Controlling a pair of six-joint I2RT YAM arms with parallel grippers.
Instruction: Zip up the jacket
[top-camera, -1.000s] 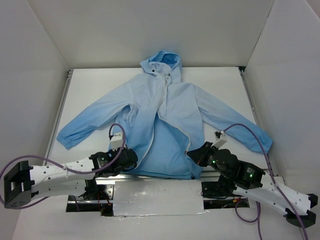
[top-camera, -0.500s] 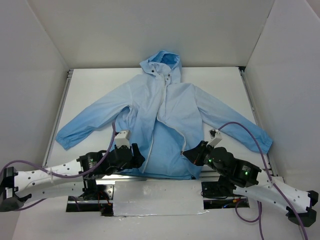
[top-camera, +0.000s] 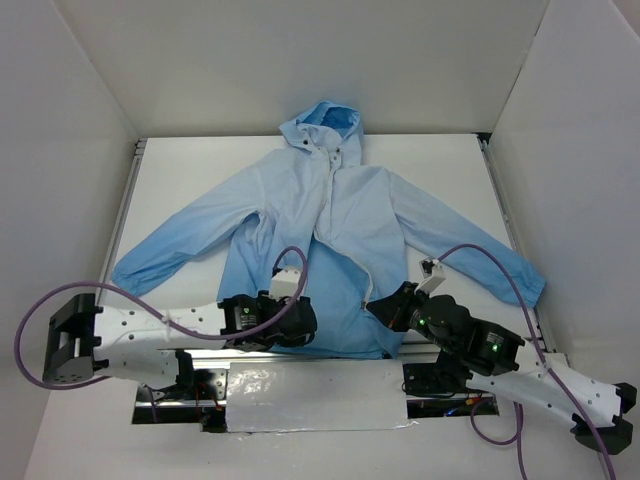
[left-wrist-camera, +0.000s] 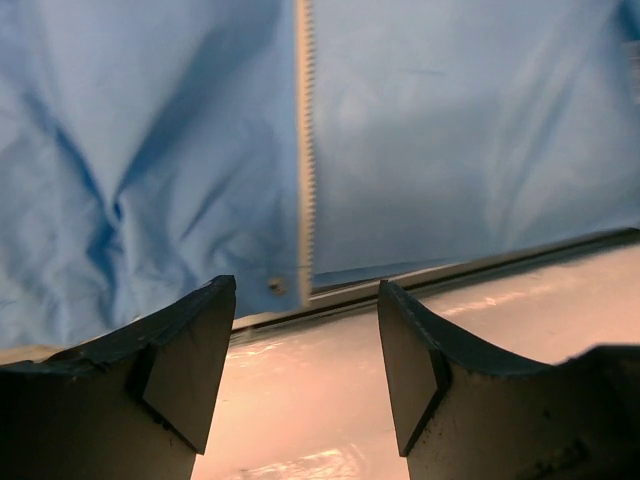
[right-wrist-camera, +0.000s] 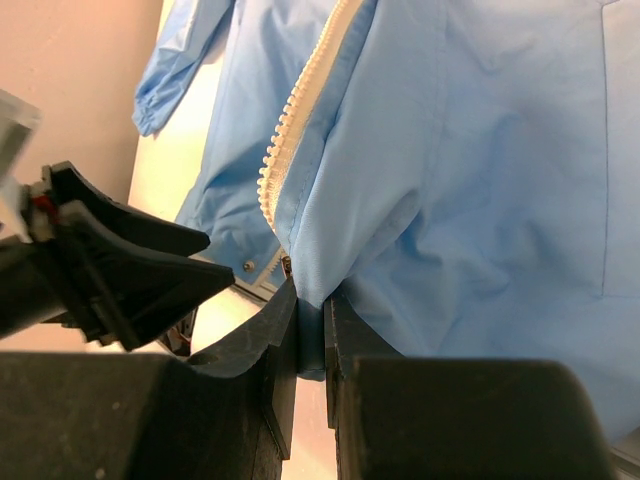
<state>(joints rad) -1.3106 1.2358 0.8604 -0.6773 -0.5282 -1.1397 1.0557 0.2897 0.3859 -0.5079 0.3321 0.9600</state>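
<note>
Change: since half a second ago the left gripper (top-camera: 305, 325) has gone rightward along the hem, and it is now at the lower end of the zipper (left-wrist-camera: 304, 150); the rest looks almost the same.
Jacket (top-camera: 330, 225): spread on its back, hood at the far side, sleeves out to both sides, hem just ahead of the left fingers.
Zipper: one white row of teeth runs down to the hem and ends between the left fingertips, a little beyond them.
Snap (left-wrist-camera: 275, 286): small, on the hem, just beside the zipper end.
Left gripper: fingers wide apart, nothing between them, over the hem.
Right gripper (right-wrist-camera: 310, 300): fingers narrow, pinching a fold of the jacket's front edge; the teeth begin just beyond the tips.
Table (top-camera: 200, 165): white, under the whole jacket.
Silver sheet (top-camera: 315, 395): behind the fingers, at the near edge.
</note>
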